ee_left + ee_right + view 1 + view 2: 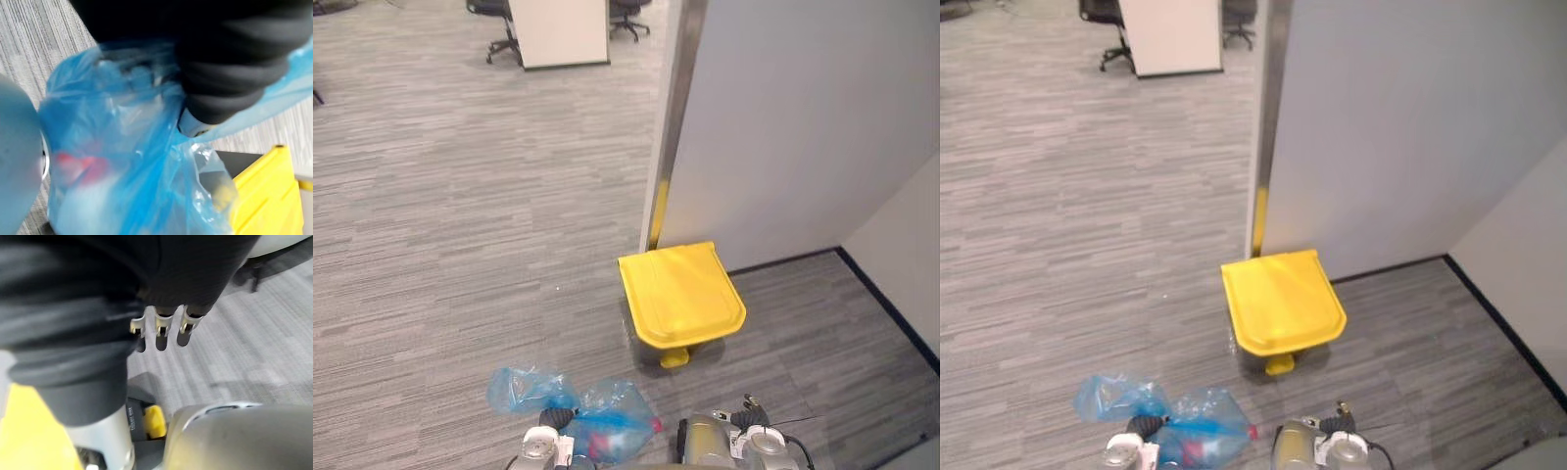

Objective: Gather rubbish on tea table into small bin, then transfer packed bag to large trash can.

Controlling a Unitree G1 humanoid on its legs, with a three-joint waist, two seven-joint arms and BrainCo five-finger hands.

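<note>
The packed blue bag (612,426) is carried at the left hand (556,418), whose fingers are closed on the plastic. The closed yellow trash can (680,294) is seen ahead, rightward, nearer the right hand (161,325), which is open and empty.

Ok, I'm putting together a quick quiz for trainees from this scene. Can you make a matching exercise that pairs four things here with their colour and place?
Things
1. trash can
2. bag
3. office chair
4. carpet

Descriptions
A. black, far across the room
B. grey and striped, all over the floor
C. yellow on top, closed, at the foot of the wall
D. blue and see-through, on the near side of the trash can

Pairs: 1-C; 2-D; 3-A; 4-B
</note>
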